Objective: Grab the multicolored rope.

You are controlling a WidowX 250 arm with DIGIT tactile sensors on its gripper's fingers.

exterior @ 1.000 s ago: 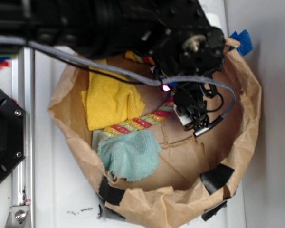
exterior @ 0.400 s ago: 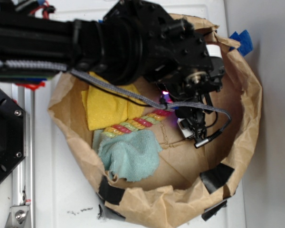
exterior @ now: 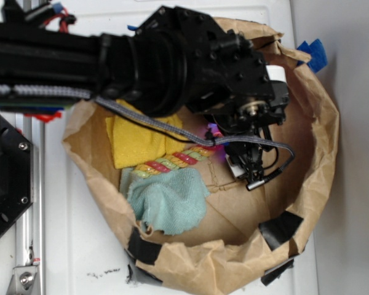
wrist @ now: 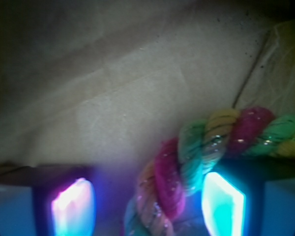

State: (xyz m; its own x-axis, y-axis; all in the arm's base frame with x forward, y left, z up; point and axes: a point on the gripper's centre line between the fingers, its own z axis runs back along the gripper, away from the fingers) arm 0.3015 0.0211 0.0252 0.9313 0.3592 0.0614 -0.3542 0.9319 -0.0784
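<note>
We found the gripper (wrist: 147,204) low inside the crumpled paper bag (exterior: 323,153), its two glowing fingers (wrist: 222,204) spread apart and clenched on nothing. In the wrist view the multicolored rope (wrist: 196,157) ran between them, bending up from the bottom edge and off to the right, much nearer the right-hand pad than the left; we could not tell whether it touched that pad. In the exterior view the rope (exterior: 172,161) lay on the bag floor between the yellow cloth (exterior: 138,138) and the teal cloth (exterior: 169,200), its right end disappearing under the black arm, so the contact itself was hidden from that side. We judged the risks to lie in that off-centre placement: if the jaws closed as they stood, the far pad might sweep the rope sideways, or the twisted strands might roll out and leave only a thin pinch. The rope's other end sat on the upper edge of the teal cloth, so a lift could drag that cloth along, or the cloth's weight could pull the rope free. A deeper descent might also catch the bag's paper floor between the pads.
</note>
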